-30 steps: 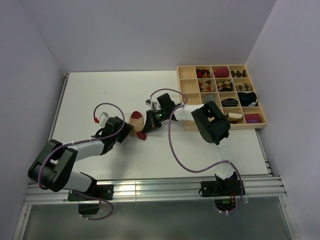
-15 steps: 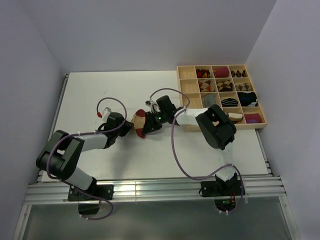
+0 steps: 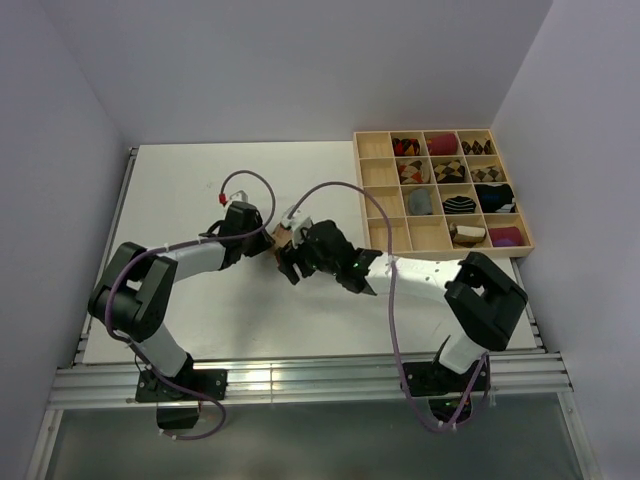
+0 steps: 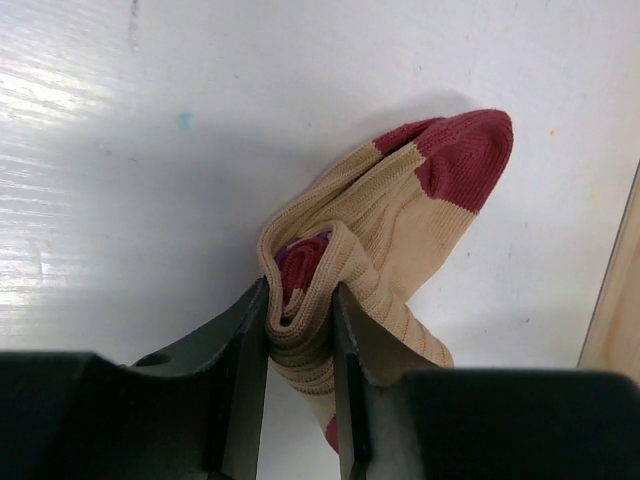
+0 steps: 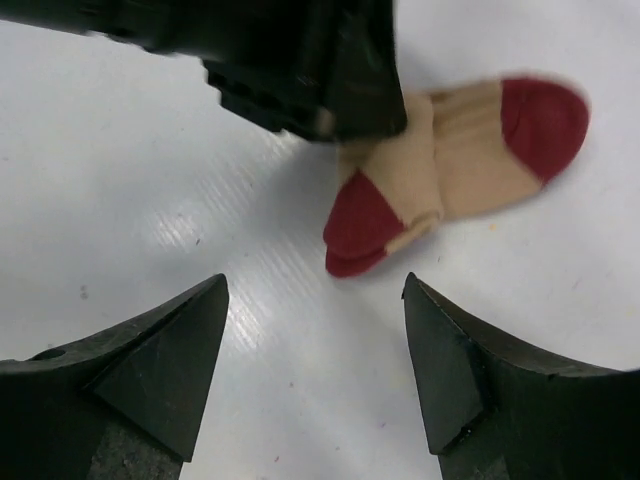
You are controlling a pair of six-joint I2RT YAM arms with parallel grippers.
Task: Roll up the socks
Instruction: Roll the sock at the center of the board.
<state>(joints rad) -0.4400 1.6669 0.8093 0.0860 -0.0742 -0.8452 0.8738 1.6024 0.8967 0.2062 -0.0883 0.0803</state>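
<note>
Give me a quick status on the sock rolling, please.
Left gripper shut on folded beige sock. Right gripper open, empty, hovering beside it. Sock folded over on table, not rolled tight. Wooden tray apart, to the right.

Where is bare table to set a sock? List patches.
Free: the table, far-left corner beyond the left arm, and the near strip between it and the right arm. Crowded: the middle, where left gripper and right gripper meet at the beige sock.

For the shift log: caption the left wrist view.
Left gripper pinching a folded beige fabric sock with dark-red toe on the white table.
</note>
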